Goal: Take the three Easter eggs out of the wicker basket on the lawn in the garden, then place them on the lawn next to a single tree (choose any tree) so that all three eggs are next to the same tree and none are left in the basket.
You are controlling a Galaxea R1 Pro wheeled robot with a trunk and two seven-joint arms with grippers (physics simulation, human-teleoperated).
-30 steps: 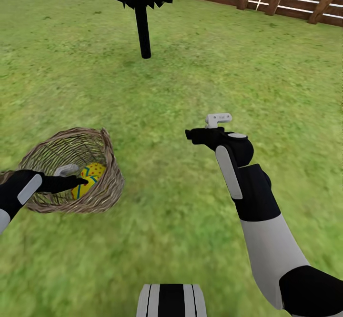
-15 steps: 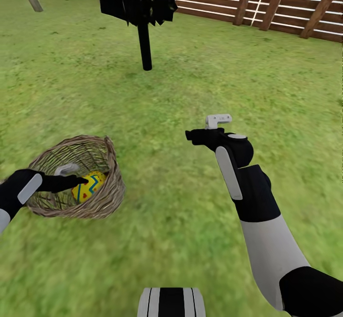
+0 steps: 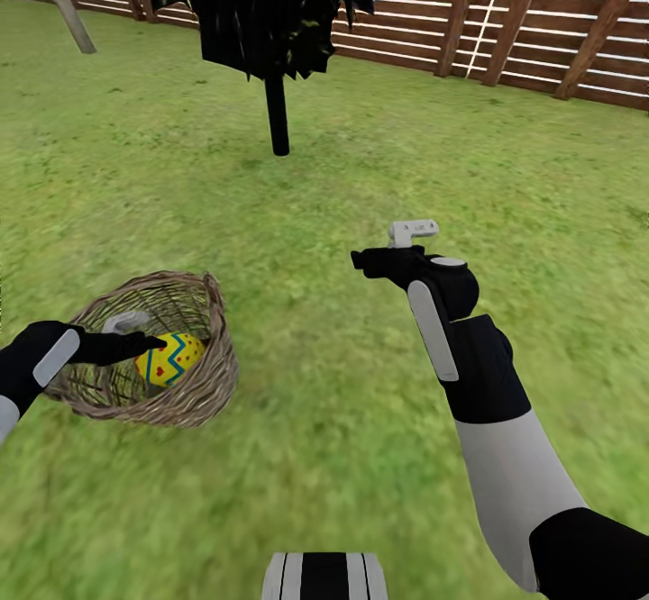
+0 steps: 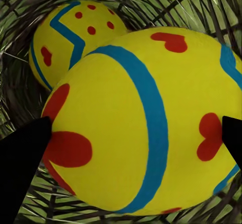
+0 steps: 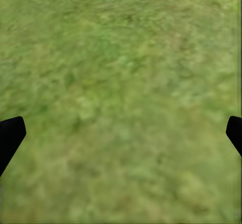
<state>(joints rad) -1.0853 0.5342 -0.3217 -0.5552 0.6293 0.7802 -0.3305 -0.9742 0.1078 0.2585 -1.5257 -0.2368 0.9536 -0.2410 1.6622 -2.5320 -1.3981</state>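
1. Head view: the wicker basket [image 3: 153, 352] sits on the lawn [image 3: 361, 456] near the picture's lower left, with one Easter egg [image 3: 171, 359] visible inside by its right wall. No egg lies on the grass, so I judge the task to be at its first pick, with all the placing left to do. The left gripper [image 3: 144, 334] reaches over the basket's rim to that egg. The right gripper [image 3: 397, 244] hangs above bare grass, well apart from the basket. A black-trunked tree [image 3: 277, 113] stands ahead and a wooden fence [image 3: 505, 14] behind it.

2. Left wrist view: the near egg [image 4: 146, 123] lies between the two dark fingertips [image 4: 22, 158], which stand wide, one at each flank. Whether they press it or merely bracket it, I cannot tell. A second egg [image 4: 70, 32] rests just behind, touching the first, against the woven wall. A third is not to be made out.

3. Right wrist view: the fingertips [image 5: 10, 135] are spread wide over grass, holding nothing.
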